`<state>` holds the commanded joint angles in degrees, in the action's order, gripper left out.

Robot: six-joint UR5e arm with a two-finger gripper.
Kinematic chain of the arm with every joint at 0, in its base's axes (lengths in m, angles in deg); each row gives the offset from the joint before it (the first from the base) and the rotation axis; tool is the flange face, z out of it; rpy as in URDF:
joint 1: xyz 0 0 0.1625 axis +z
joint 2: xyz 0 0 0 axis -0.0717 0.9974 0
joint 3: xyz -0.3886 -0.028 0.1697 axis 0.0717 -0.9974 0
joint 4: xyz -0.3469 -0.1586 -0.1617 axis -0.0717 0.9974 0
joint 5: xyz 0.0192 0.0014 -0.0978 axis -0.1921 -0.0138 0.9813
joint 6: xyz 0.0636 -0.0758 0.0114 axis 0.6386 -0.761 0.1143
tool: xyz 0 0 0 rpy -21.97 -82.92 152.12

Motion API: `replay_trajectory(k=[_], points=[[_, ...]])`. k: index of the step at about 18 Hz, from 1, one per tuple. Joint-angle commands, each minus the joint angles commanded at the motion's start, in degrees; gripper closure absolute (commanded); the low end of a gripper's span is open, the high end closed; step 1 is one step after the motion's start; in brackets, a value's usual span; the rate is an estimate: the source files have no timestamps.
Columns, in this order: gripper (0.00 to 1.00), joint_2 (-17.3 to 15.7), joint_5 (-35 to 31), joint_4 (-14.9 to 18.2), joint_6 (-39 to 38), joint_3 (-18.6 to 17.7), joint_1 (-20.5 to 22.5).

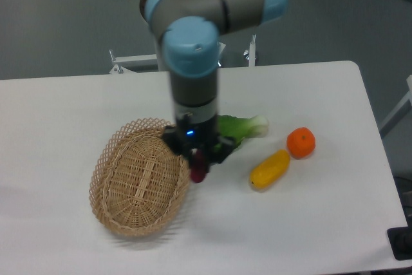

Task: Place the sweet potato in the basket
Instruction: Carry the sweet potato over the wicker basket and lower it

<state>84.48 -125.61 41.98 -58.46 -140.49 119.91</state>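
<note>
The sweet potato (198, 167), a slim magenta-purple tuber, hangs between the fingers of my gripper (197, 158), which is shut on it. It is held in the air just past the right rim of the basket (111, 172), a large oval tan wicker basket lying on the left half of the white table. Nothing lies inside the basket. The arm's wrist stands straight up above the gripper and hides part of the green vegetable behind it.
A green leafy vegetable (243, 127) lies right behind the gripper. A yellow oblong vegetable (270, 169) and a round orange fruit (300, 142) sit to the right. The robot base (174, 37) stands at the table's far edge.
</note>
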Motion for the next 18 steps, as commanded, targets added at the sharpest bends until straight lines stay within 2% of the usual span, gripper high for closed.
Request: replay_trajectory(k=[2,4,12,18], points=[[0.69,0.4,-0.7,-5.0,0.3,-4.1,-1.8],[0.68,0.9,-2.4,-7.9,0.6,-6.4,-3.6],[0.66,7.3,-5.4,-8.4,5.7,-7.8,-7.5],[0.66,9.0,-7.7,-8.4,8.7,-8.8,-9.2]])
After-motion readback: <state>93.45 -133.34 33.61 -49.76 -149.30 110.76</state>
